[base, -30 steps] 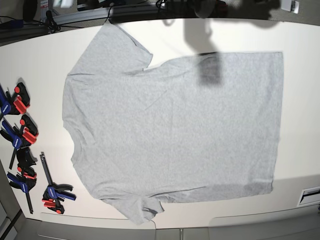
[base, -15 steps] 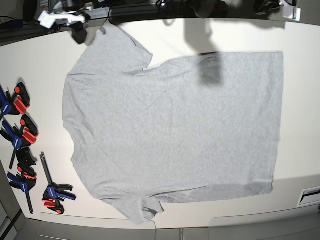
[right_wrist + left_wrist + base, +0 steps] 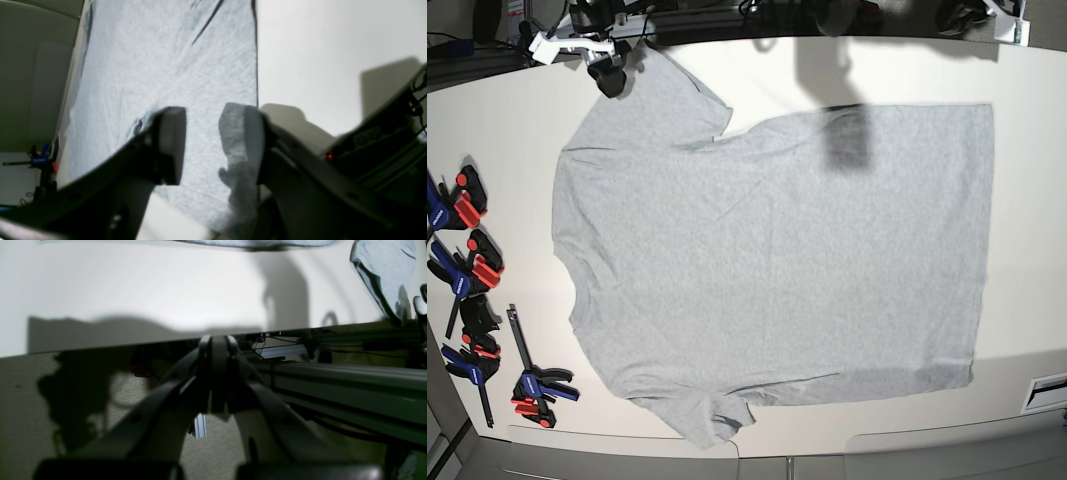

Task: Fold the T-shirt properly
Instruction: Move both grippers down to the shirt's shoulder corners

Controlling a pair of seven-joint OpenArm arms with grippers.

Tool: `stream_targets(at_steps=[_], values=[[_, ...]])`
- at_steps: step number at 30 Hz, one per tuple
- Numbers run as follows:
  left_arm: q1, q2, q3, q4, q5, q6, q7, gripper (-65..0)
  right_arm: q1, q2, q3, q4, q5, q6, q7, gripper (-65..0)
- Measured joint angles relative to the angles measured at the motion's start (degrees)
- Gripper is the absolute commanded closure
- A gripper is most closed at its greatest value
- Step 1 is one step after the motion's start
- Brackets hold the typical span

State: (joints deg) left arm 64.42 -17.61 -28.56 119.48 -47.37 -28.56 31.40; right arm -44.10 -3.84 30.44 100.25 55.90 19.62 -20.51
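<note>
Reaching in since a second ago, right fingers (image 3: pixel 613 78) stand open over T-shirt (image 3: pixel 767 270) sleeve; left fingers (image 3: pixel 217 350) shut, empty.

Red, blue and black bar clamps (image 3: pixel 472 300) lie clustered on the white table (image 3: pixel 1027 80).

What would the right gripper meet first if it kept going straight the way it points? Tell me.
Most likely the light heather-grey cotton T-shirt: the right gripper, jaws open, points at its sleeve; depth is unclear.

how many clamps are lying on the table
5, all left of the T-shirt in the base view: at and. Some overlap, so the count could be off.
</note>
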Motion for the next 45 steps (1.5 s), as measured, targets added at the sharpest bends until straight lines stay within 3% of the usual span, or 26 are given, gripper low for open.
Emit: stream_targets(at_steps=[5, 8, 20, 27, 30, 37, 40, 43, 45], values=[[-0.92, 0.0, 0.0, 0.0, 1.31, 0.0, 0.11, 0.0, 0.13, 0.17, 0.11, 0.26, -2.19, -0.28, -1.46, -28.3], [-0.92, 0.0, 0.0, 0.0, 1.29, 0.0, 0.02, 0.0, 0.15, 0.02, 0.11, 0.26, -2.16, -3.15, -2.19, -28.3], [-2.03, -0.02, 0.0, 0.0, 1.25, 0.0, -0.04, 0.0, 2.32, 0.04, 0.11, -2.47, -1.81, -2.93, -4.04, -28.3], [-2.01, 0.0, 0.0, 0.0, 1.29, 0.0, 0.04, -15.2, 4.24, 0.2, 0.11, -6.19, -0.37, 0.09, -3.23, -28.3], [-2.01, 0.0, 0.0, 0.0, 1.31, 0.0, -1.05, -15.8, 4.22, 0.17, 0.11, -6.19, -0.35, 1.86, -5.01, -28.3], [-2.91, 0.02, 0.0, 0.0, 1.33, 0.0, -4.55, -15.8, 4.13, 0.2, -4.79, -6.25, 0.24, 1.97, -4.9, -27.6], [-4.39, 0.02, 0.0, 0.0, 1.36, 0.0, -4.79, -15.8, 4.11, 0.2, -7.72, -6.25, -2.05, 2.08, -4.42, -19.5], [-6.56, 0.04, 0.0, -0.11, 6.03, 0.02, -4.39, -15.8, 4.11, 0.2, -10.49, -6.4, -5.38, 1.99, -4.61, -1.8], [-8.79, 0.17, 0.0, -0.48, 6.75, 0.42, -3.8, -15.8, 4.09, 0.15, -11.8, -6.45, -6.67, 1.88, -4.85, 0.0]])
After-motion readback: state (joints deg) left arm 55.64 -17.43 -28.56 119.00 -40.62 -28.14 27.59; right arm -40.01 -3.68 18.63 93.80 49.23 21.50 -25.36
